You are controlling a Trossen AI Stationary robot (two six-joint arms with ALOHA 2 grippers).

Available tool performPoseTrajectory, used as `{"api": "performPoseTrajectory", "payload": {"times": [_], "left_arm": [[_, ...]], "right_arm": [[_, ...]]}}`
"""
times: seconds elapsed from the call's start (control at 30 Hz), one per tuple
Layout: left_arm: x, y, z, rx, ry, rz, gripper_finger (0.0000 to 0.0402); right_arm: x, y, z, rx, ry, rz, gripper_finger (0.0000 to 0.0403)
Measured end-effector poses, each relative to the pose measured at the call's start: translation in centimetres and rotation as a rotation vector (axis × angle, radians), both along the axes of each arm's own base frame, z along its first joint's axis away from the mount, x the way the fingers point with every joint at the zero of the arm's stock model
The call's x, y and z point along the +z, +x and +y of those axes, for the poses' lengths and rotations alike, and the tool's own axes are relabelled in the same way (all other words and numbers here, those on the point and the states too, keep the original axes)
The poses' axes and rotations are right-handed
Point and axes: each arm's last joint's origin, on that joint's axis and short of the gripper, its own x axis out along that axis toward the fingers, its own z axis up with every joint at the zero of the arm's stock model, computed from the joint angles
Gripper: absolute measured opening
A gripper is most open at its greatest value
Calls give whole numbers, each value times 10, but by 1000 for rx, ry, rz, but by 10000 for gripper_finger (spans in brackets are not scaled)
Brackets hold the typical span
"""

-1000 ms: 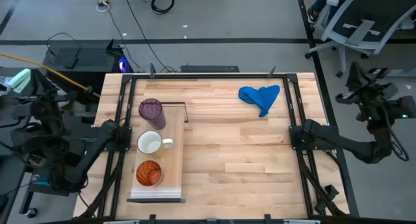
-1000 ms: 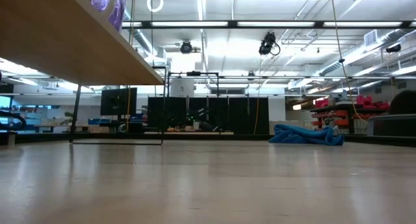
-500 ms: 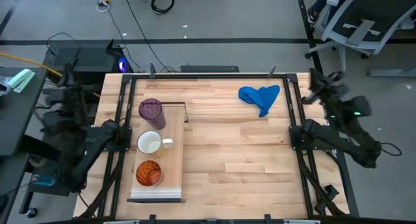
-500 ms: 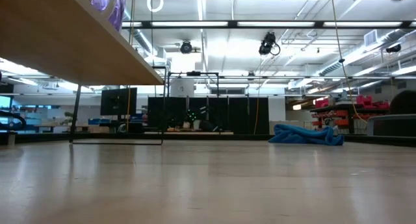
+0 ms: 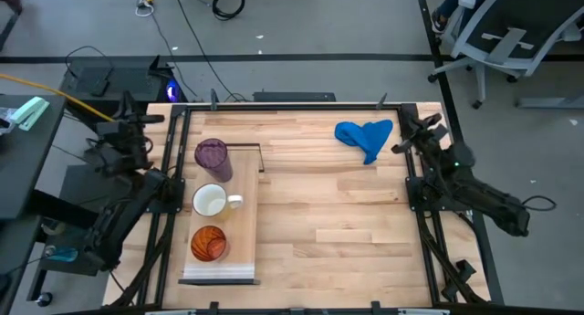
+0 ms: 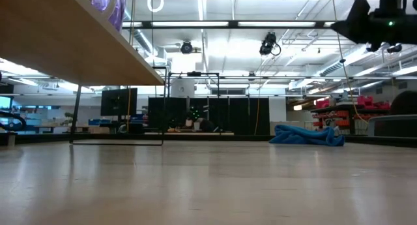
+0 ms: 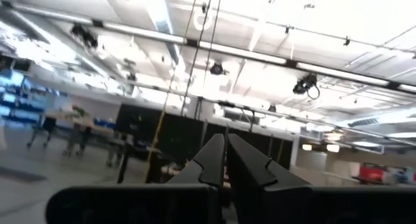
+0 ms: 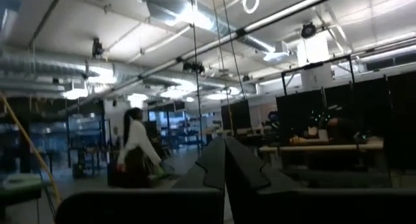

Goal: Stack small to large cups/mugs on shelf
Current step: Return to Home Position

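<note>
The shelf (image 5: 242, 251), a pale board, lies along the table's left side. Three cups stand on it in a row, mouths up: a purple tumbler (image 5: 212, 157) at the far end, a white mug (image 5: 211, 202) in the middle, and an orange cup (image 5: 208, 243) nearest. The low view shows the shelf's underside (image 6: 78, 45) and the tumbler (image 6: 107, 6) above it. My left gripper (image 5: 137, 125) hangs shut outside the table's left edge, near the far corner, its closed fingers (image 7: 225, 156) pointing slightly upward. My right gripper (image 5: 411, 132) hangs shut at the far right edge, fingers (image 8: 225, 152) together.
A crumpled blue cloth (image 5: 365, 135) lies at the far right of the table, close to my right gripper. Dark rails (image 5: 173, 151) run along both table sides. An office chair (image 5: 511, 32) stands beyond the far right corner. A person (image 8: 136, 146) walks in the room behind.
Both arms have sunk and swung in from outside the table. My left gripper has come toward the table's left edge, and my right gripper toward the far right edge near the blue cloth, where it now shows in the low view. The cups and shelf have stayed put.
</note>
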Motion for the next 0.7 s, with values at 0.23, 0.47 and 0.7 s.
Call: {"api": "performPoseTrajectory", "payload": {"times": [0.23,0.47,0.7], "left_arm": [[-27,7,13,-54,-55,-55,30],[-34,11,16,-140,-65,25,32],[-45,14,21,-153,-181,77,23]], "right_arm": [[-15,4,-3,17,42,-7,10],[-20,6,-4,28,91,19,10],[-27,8,-5,27,136,82,10]]}}
